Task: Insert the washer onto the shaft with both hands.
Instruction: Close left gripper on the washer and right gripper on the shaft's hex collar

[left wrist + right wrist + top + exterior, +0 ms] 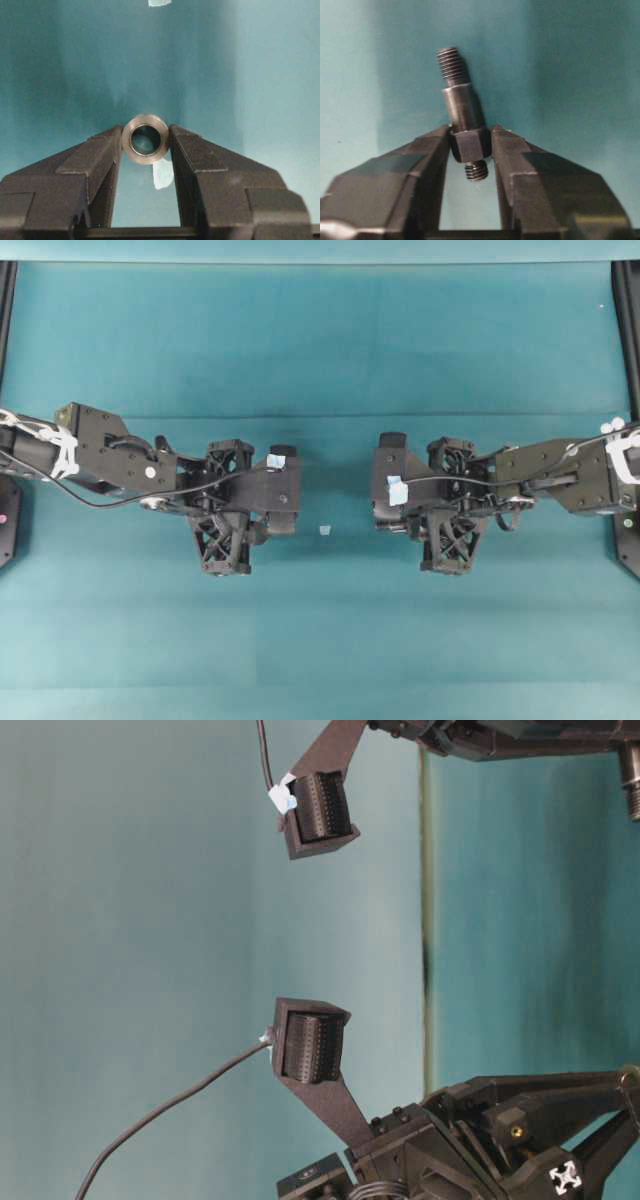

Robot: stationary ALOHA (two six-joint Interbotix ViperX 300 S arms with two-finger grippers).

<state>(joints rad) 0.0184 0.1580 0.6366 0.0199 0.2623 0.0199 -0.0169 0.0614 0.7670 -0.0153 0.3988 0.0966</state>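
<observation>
In the left wrist view the washer [145,138], a thick grey metal ring, is pinched between the tips of my left gripper [145,142], its hole facing the camera. My left gripper is shut on it. In the right wrist view the shaft [462,107], a dark stepped pin with threaded ends, points up and away, and my right gripper [470,145] is shut on its hexagonal collar. Seen from overhead, the left gripper [283,490] and right gripper [390,483] face each other across a gap above the teal table. The washer is hidden under the left gripper there, but part of the shaft shows at the right gripper's edge.
A small pale scrap [324,530] lies on the teal mat [320,640] between the two grippers. The left wrist view shows a pale scrap [162,175] below the washer and another [160,2] at the top edge. Black frame rails [628,340] border the sides.
</observation>
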